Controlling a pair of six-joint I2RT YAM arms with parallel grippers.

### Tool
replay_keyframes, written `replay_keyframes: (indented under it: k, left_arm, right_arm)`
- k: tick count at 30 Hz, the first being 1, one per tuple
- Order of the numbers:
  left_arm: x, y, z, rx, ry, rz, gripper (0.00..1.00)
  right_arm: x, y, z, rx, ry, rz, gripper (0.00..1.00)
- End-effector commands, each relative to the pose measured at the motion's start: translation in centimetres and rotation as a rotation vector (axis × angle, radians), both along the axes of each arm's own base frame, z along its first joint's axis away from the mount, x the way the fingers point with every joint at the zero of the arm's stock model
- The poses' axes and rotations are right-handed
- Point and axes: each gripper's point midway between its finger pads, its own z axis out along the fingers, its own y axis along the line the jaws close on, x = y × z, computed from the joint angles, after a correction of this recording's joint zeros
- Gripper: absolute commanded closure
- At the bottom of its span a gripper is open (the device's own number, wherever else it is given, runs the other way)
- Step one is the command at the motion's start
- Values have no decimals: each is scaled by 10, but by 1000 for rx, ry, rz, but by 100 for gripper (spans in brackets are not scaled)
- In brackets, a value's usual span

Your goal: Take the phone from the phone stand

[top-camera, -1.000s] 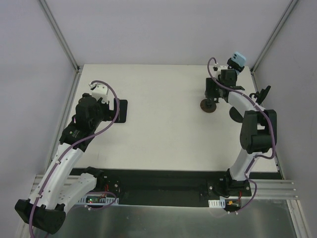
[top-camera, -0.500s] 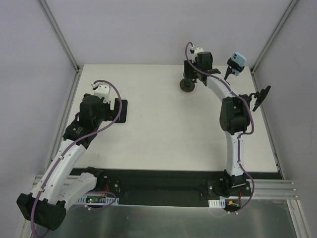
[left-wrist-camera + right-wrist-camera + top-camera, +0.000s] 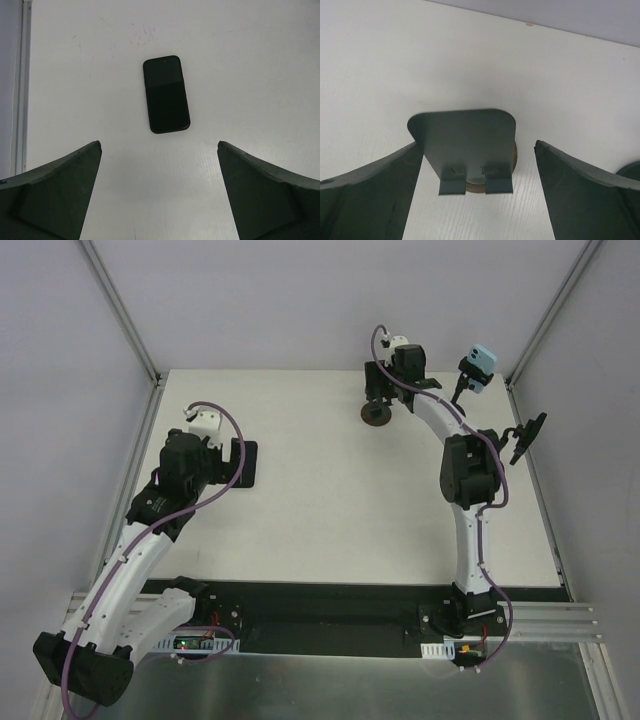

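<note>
The black phone point(image 3: 166, 94) lies flat on the white table, screen up, just ahead of my left gripper point(image 3: 159, 145), which is open and holds nothing. In the top view the phone point(image 3: 246, 462) shows at the left, beside the left gripper point(image 3: 226, 462). The phone stand point(image 3: 462, 137), a grey plate with two small lips on a round brown base, stands with nothing on it between the fingers of my open right gripper point(image 3: 476, 143). The left finger is close to the plate's edge. From above, the stand point(image 3: 376, 414) is at the back middle under the right gripper point(image 3: 385, 398).
A small light-blue device on a black mount point(image 3: 480, 362) sits at the back right corner, and a black clamp point(image 3: 527, 436) at the right edge. Metal frame posts line the table's back corners. A dark rounded object point(image 3: 630, 172) peeks in beside the right finger.
The right arm swung left, carrying the stand from the right side to the back middle, then opened its jaws off it. The left arm and phone barely moved.
</note>
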Motion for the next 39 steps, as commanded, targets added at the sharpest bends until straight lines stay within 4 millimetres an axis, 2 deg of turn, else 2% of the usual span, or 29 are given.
replay_keyframes:
  k: [1, 3, 4, 6, 7, 8, 9, 10, 11, 12, 13, 14, 15, 16, 17, 18, 19, 20, 21, 22, 24, 27, 31, 33, 36, 39]
  left_arm:
    - [1, 5, 12, -4, -54, 17, 1]
    - [-1, 6, 17, -9, -70, 19, 1]
    - [-2, 6, 18, -11, -71, 17, 1]
    - [-3, 5, 23, -21, -88, 15, 1]
    - [-4, 5, 23, -24, -89, 13, 1]
    - [-5, 5, 26, -28, -97, 10, 1]
    - [-5, 5, 27, -32, -103, 10, 1]
    - [-6, 5, 29, -35, -109, 10, 1]
    - [-7, 5, 30, -38, -111, 11, 1]
    - [-7, 5, 30, -38, -113, 9, 1]
    - [-7, 5, 31, -40, -116, 12, 1]
    - [-8, 5, 32, -42, -120, 10, 1]
    - [-8, 6, 33, -44, -123, 14, 1]
    - [-9, 5, 33, -45, -123, 13, 1]
    - [-9, 5, 33, -46, -124, 13, 1]
    - [-9, 5, 34, -48, -125, 12, 1]
    - [-9, 5, 34, -48, -127, 12, 1]
    - [-9, 5, 34, -50, -127, 11, 1]
    - [-10, 4, 34, -54, -126, 6, 1]
    - [-10, 3, 34, -57, -127, 5, 1]
    - [-11, 2, 36, -63, -130, 1, 1]
    - [-12, 1, 39, -72, -140, -9, 1]
    - [-16, 0, 41, -79, -151, -22, 1]
    - [-17, -1, 42, -85, -157, -28, 1]
    - [-19, -2, 46, -91, -168, -35, 1]
    - [-20, -2, 47, -93, -172, -37, 1]
  right_arm:
    - [-16, -10, 101, 29, -158, -11, 4]
    - [-29, -18, 115, 16, -174, -25, 4]
    - [-45, -26, 127, 9, -184, -37, 4]
    - [-59, -44, 143, -18, -208, -93, 4]
    - [-77, -54, 152, -21, -216, -111, 4]
    - [-85, -61, 158, -22, -222, -133, 4]
    - [-94, -77, 159, -33, -218, -191, 4]
    - [-109, -89, 182, -22, -255, -227, 4]
    - [-120, -100, 174, -35, -231, -267, 4]
    - [-131, -122, 173, -60, -211, -339, 4]
    - [-146, -134, 188, -58, -231, -377, 4]
    - [-156, -146, 184, -76, -215, -411, 4]
    - [-168, -167, 184, -111, -199, -477, 4]
    - [-183, -179, 197, -113, -227, -515, 4]
    - [-193, -190, 191, -130, -215, -549, 4]
    - [-205, -212, 194, -159, -219, -633, 4]
    - [-219, -224, 207, -162, -251, -681, 4]
    - [-228, -235, 210, -172, -259, -728, 4]
    - [-240, -256, 208, -208, -252, -812, 4]
    - [-250, -265, 215, -209, -266, -849, 3]
    - [-264, -286, 212, -220, -247, -926, 1]
    - [-273, -305, 202, -206, -216, -971, 5]
    - [-267, -315, 177, -71, -136, -983, 14]
    - [-262, -314, 164, 10, -95, -956, 18]
    - [-253, -311, 146, 45, -45, -925, 29]
    - [-249, -311, 135, 67, -9, -903, 34]
